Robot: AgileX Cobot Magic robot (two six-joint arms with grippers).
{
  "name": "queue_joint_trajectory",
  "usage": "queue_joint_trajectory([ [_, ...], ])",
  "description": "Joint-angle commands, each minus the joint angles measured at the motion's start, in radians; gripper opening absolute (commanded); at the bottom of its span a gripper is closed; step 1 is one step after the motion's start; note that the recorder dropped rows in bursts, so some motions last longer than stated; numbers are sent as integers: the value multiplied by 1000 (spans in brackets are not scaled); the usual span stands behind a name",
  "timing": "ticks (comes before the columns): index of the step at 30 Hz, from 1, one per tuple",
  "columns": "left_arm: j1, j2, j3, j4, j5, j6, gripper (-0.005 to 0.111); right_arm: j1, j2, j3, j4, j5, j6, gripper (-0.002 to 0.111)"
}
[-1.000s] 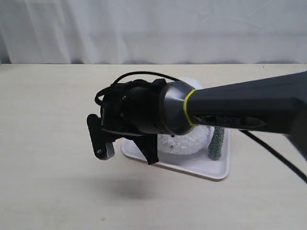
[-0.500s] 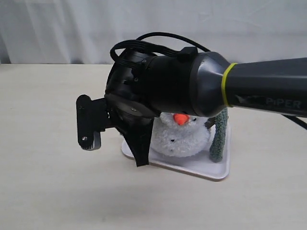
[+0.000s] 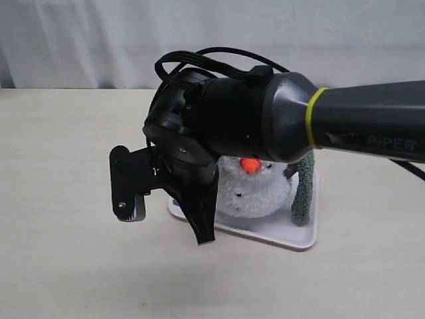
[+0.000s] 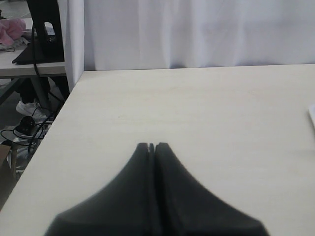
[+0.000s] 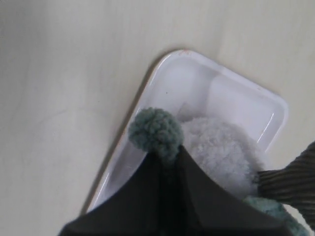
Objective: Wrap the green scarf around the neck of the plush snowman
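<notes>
The plush snowman point(image 3: 255, 193) lies on a white tray point(image 3: 292, 236), its orange nose just below my right arm. The green scarf point(image 3: 302, 193) stands upright at the snowman's right side, its top hidden behind the arm. My right gripper point(image 3: 204, 234) points down in front of the tray's left end. In the right wrist view this right gripper point(image 5: 165, 156) is shut on the green scarf point(image 5: 155, 130), whose rounded end sticks out past the fingertips over the white tray point(image 5: 197, 73). Beside them lies the plush snowman point(image 5: 221, 147). My left gripper point(image 4: 151, 145) is shut and holds nothing.
My right arm point(image 3: 345, 129) crosses the exterior view and hides the snowman's head top and the tray's back. A white curtain point(image 3: 212, 40) hangs behind the table. The table's side edge point(image 4: 59, 118) drops to a floor with cables.
My right arm rose and uncovered the snowman's face and nose. Since then its gripper has tilted further down towards the tray's front left. The scarf strip has stayed at the snowman's right.
</notes>
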Motion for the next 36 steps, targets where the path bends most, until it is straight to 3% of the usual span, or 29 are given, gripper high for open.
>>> queue_joint_trajectory([
  [1,2,-2,2,2,-7,-7,0,-1,4,1,-5,58,-8,4],
  [6,2,-2,2,2,-7,-7,0,-1,35,5,-56,89,18,4],
  [11,2,-2,2,2,-7,-7,0,-1,26,5,-100,-1,119,5],
  [14,2,-2,2,2,-7,-7,0,-1,26,5,-100,19,119,15],
  [19,2,-2,2,2,-7,-7,0,1,26,5,-100,80,119,45],
  [22,2,-2,2,2,-7,-7,0,1,19,5,-100,105,173,56],
  [29,2,-2,2,2,-7,-7,0,1,-62,3,-82,147,315,60],
  [36,2,-2,2,2,-7,-7,0,1,-176,3,112,150,304,60],
])
